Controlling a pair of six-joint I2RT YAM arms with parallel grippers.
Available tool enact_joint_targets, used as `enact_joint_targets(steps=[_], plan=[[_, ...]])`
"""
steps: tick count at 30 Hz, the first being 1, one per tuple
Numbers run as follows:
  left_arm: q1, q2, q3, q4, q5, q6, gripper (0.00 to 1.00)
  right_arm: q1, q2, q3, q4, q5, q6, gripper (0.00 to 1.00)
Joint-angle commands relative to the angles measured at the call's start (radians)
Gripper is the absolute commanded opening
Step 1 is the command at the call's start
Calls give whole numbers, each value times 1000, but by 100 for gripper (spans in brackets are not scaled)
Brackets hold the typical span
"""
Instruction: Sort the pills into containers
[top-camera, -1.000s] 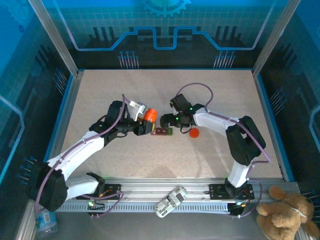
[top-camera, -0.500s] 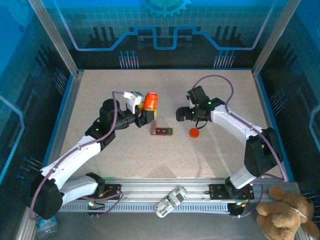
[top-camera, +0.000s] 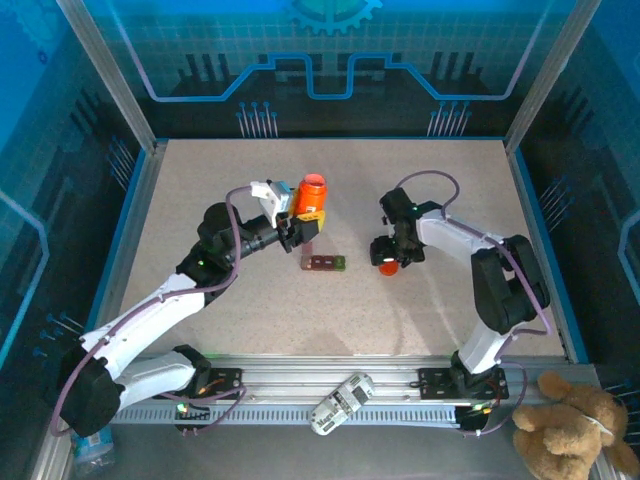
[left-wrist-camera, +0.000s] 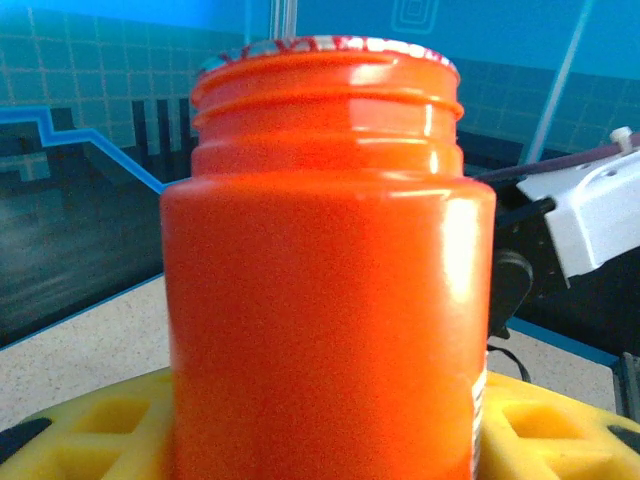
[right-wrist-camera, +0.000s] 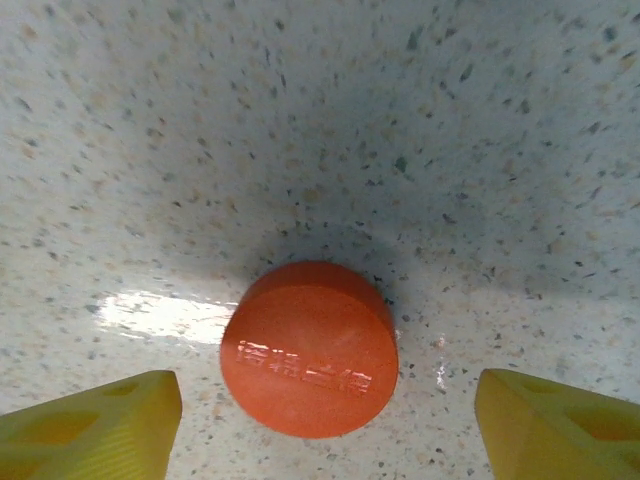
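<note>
Containers (top-camera: 325, 263) lie flat near the middle of the speckled table (top-camera: 200, 180), a short strip of small joined compartments, dark red with a green right end; I cannot tell whether the lids are up. Just to their right sits a round orange cap (right-wrist-camera: 308, 348) with raised lettering. The right gripper (top-camera: 389, 261) hangs over it, its yellow fingers (right-wrist-camera: 90, 420) spread wide on either side and not touching it. Farther back, the left gripper (top-camera: 305, 223) grips an upright orange bottle (top-camera: 311, 195), uncapped, above and behind the strip's red end.
</note>
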Motion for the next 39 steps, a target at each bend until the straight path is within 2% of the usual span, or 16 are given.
enact_joint_targets(steps=[1, 8, 16, 39], plan=[[-7, -15, 6, 45, -11, 27, 0, 10, 27, -6, -23, 2, -13, 75], [-8, -16, -8, 32, -11, 27, 0, 45, 71, 20, -30, 28, -17, 74], [-7, -17, -21, 29, -9, 21, 0, 59, 98, 22, -33, 52, -14, 66], [-8, -9, -29, 29, -3, 1, 0, 59, 121, 40, -18, 40, -6, 66]])
